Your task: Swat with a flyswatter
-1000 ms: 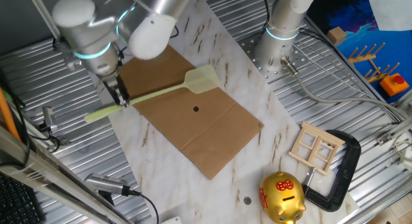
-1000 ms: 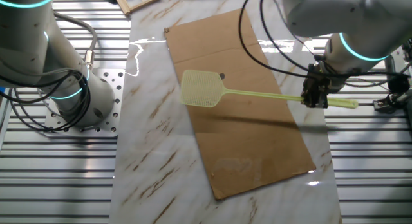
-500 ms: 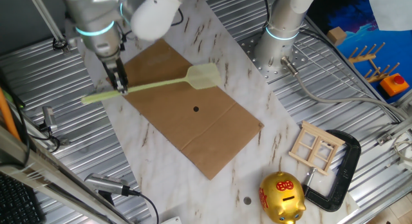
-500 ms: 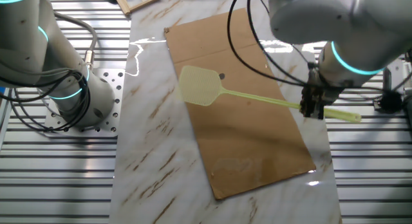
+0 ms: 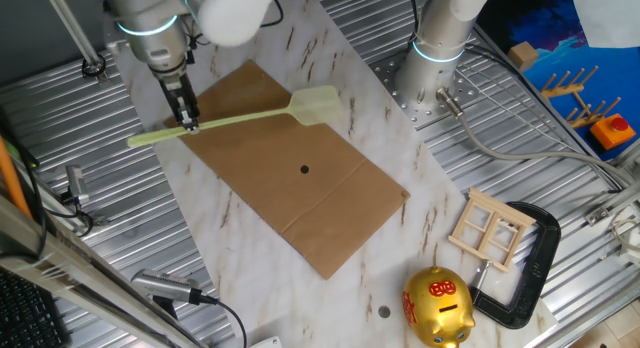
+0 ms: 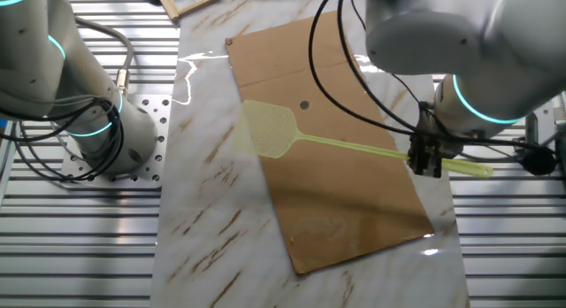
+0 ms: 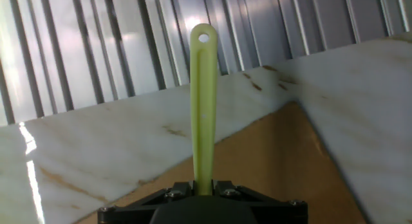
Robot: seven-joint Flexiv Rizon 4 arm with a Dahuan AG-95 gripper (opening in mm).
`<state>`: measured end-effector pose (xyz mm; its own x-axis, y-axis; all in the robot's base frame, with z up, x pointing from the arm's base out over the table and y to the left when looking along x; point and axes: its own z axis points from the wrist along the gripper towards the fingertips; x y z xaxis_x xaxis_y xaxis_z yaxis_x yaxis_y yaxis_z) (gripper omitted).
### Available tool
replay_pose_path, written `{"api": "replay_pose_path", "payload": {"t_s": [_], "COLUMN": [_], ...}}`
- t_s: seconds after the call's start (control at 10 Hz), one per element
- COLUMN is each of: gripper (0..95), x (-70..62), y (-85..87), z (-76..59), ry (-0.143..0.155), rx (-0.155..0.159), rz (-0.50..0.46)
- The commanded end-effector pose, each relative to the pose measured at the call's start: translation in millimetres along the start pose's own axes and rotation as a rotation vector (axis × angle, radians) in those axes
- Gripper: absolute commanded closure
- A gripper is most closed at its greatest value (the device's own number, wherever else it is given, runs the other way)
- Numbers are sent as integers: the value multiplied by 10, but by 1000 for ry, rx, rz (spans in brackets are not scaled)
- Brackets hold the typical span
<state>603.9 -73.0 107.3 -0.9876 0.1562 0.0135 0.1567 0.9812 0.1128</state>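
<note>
The pale yellow-green flyswatter (image 5: 240, 118) is held in the air above the brown sheet (image 5: 330, 198). My gripper (image 5: 186, 120) is shut on its thin handle near the free end. The mesh head (image 5: 315, 105) hovers over the sheet's far edge, away from the small dark spot (image 5: 304, 169). In the other fixed view the gripper (image 6: 426, 157) grips the handle and the head (image 6: 266, 130) sits over the sheet's left edge, below the spot (image 6: 304, 104). In the hand view the handle end (image 7: 204, 89) with its hole sticks out from the gripper (image 7: 203, 185).
A second robot base (image 5: 432, 63) stands at the back. A golden piggy bank (image 5: 437, 306), a wooden frame (image 5: 490, 228) and a black clamp (image 5: 530, 268) lie at the front right. Ribbed metal (image 5: 90, 218) surrounds the marble top.
My gripper has risen and drawn back with the flyswatter. The head has lifted and moved away from the dark spot toward the sheet's edge.
</note>
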Motion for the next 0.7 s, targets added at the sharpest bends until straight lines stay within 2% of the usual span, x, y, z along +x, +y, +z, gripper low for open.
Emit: {"api": "replay_pose_path", "payload": {"t_s": [0.1, 0.3, 0.7], "gripper": [950, 950, 950], "x": [1, -93, -200], "y": [112, 236, 430], "z": [0, 109, 268], "ry": [-41, -47, -48], "rx": [-10, -12, -6], "rz": [40, 51, 48]}}
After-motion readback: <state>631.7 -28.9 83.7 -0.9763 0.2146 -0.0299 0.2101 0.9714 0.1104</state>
